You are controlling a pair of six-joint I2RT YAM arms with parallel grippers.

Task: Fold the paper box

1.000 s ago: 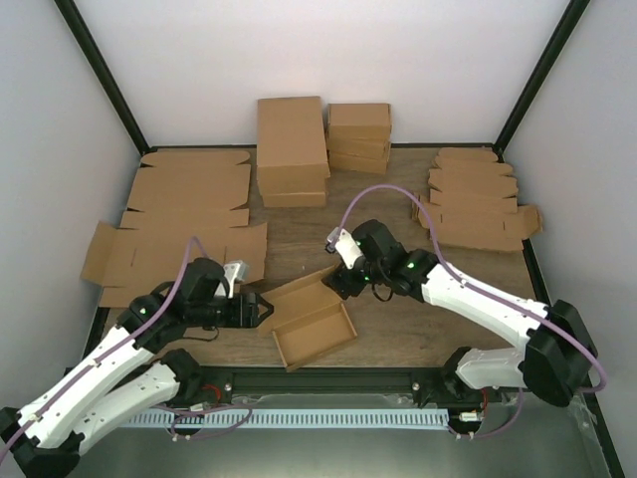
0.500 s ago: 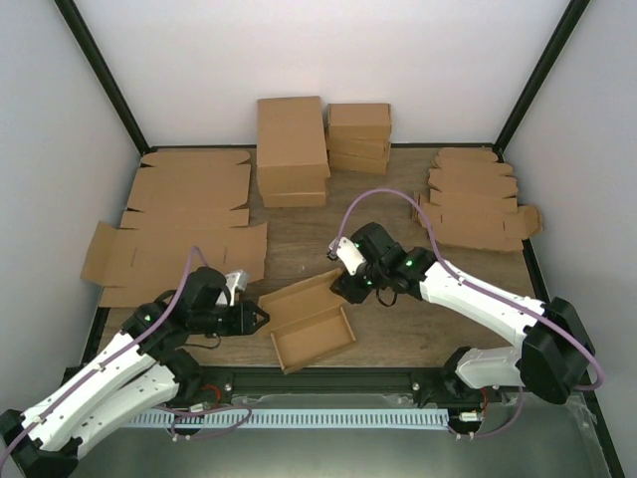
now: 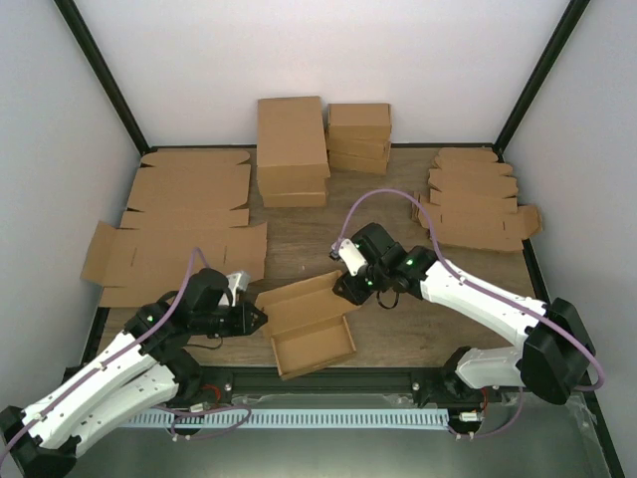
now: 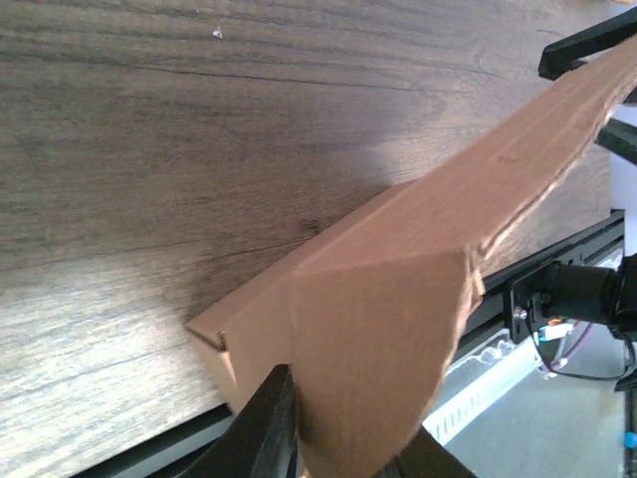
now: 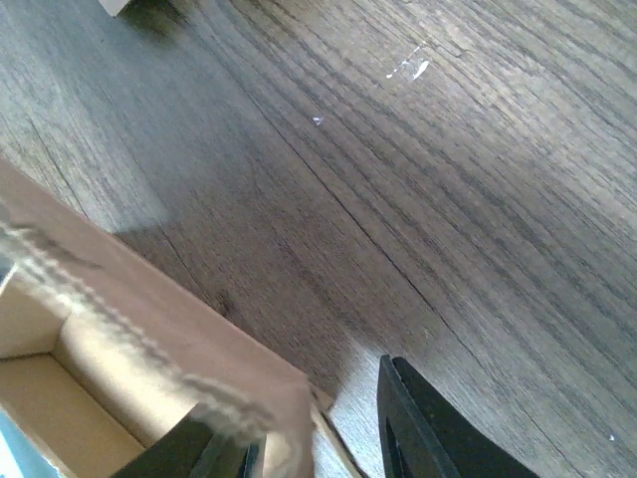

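1. Seen from above, the paper box (image 3: pixel 311 329) lies on the wooden surface (image 3: pixel 299 234) close to its near edge, between the 2 arms and roughly central.
2. The box is a shallow open tray facing up, with a long panel along its far side. Its long axis runs left to right, with the right end angled slightly away from the arm bases.
3. The left hand (image 3: pixel 257 319) sits at the box's left end and points right, along that long axis. In the left wrist view its fingers (image 4: pixel 267 423) stand on either side of a cardboard end flap. They are nearly together, with the flap pinched between them.
4. The right hand (image 3: pixel 343 286) reaches in from the right to the box's far right corner. In the right wrist view its fingers (image 5: pixel 418 428) straddle the top edge of a cardboard wall. They are partly open, and a gap shows between 1 finger and the card, so this hand does not grip the wall.
5. Each hand is at its own end of the box, so neither arm is clearly nearer. The coming fold probably depends on these 2 opposed holds along the long axis.
6. Large flat cardboard sheets (image 3: pixel 189 214) lie at the left, close to the box. Stacked closed boxes (image 3: pixel 292 149) stand at the back.
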